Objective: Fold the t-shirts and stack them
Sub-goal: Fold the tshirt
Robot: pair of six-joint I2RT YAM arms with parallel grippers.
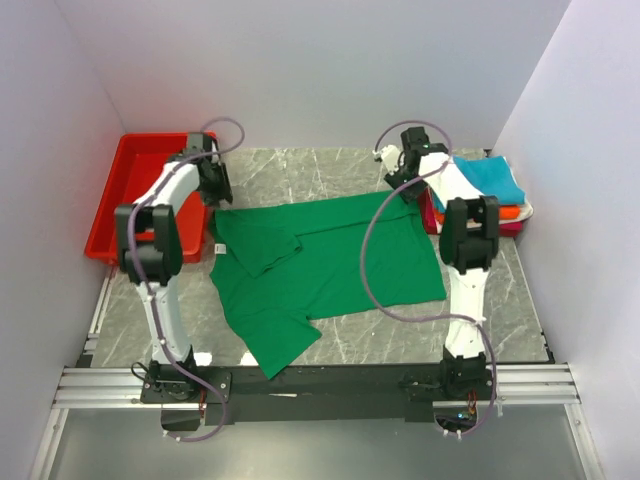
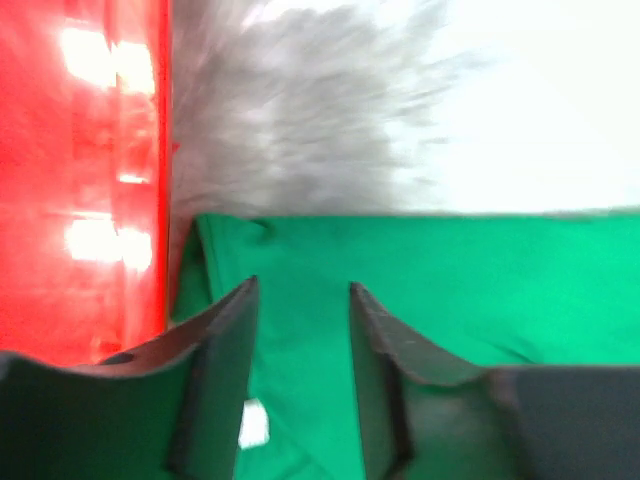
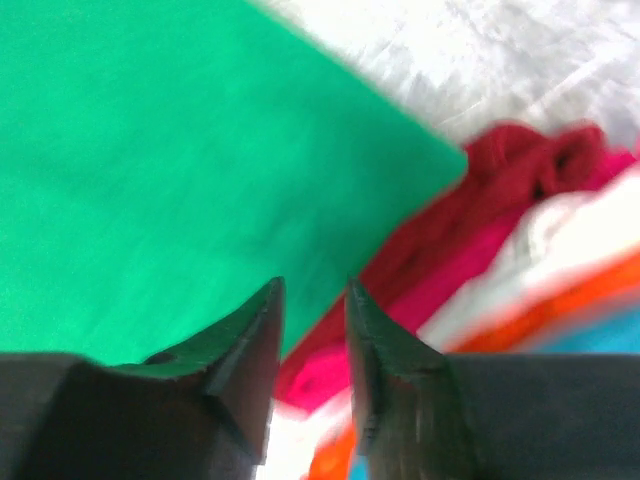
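Note:
A bright green t-shirt [image 1: 330,260] lies spread on the marble table, one sleeve folded in over its left part. Its white neck label [image 1: 219,248] faces left. My left gripper [image 1: 218,192] hovers over the shirt's far left corner. In the left wrist view this gripper [image 2: 302,285] is open, with only green cloth [image 2: 450,280] and the label [image 2: 253,425] beneath. My right gripper [image 1: 405,187] is at the far right corner. The right wrist view shows it [image 3: 313,285] open and empty over the shirt's edge [image 3: 150,150] and the red shirt [image 3: 520,170] of a folded stack.
A red plastic tray [image 1: 125,190] stands at the far left, close beside the left gripper [image 2: 80,180]. The folded stack at the far right has a teal shirt [image 1: 490,175] on top and orange [image 1: 510,212] below. White walls enclose three sides.

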